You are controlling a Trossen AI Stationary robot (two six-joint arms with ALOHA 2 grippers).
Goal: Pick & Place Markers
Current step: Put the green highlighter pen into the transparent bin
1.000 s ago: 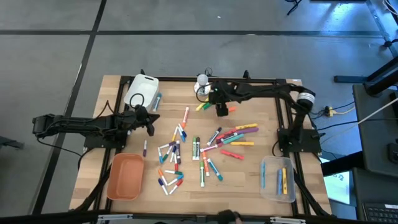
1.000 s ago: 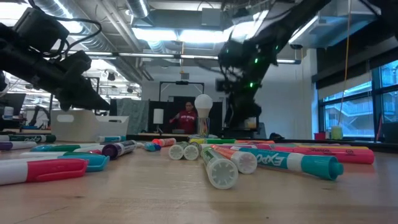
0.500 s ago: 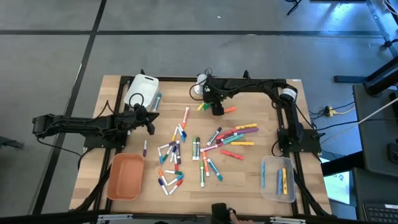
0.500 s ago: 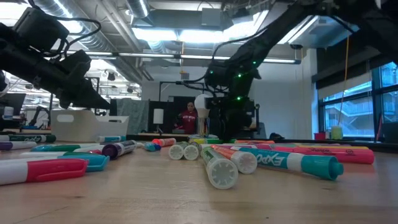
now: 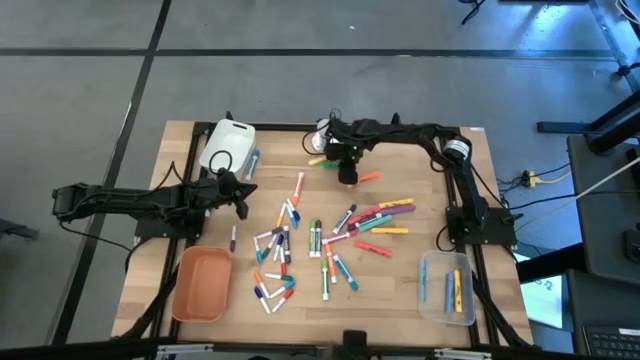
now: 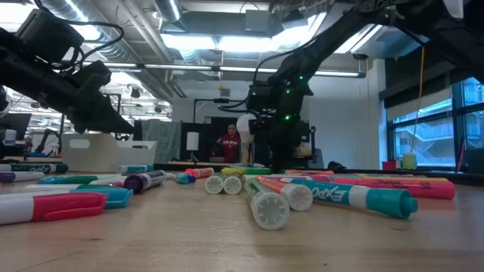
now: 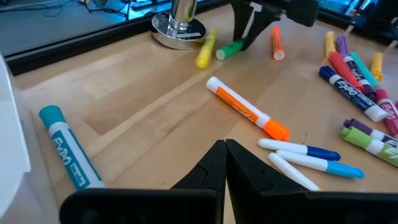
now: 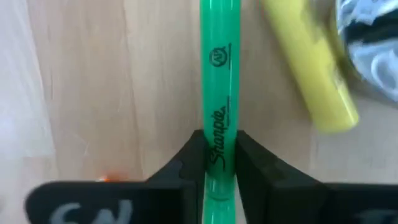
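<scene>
The right hand point(image 8: 221, 171) is clamped on a slim, glossy green marker point(image 8: 219, 81) lying on the pale wooden counter point(image 8: 93, 93), beside a stubby yellow marker point(image 8: 308, 62). The left hand point(image 7: 225, 163) is pressed together.

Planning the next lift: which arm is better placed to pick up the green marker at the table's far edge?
The right. Its right gripper is closed on the green marker, while the left gripper hangs shut near the white tray, away from it.
</scene>
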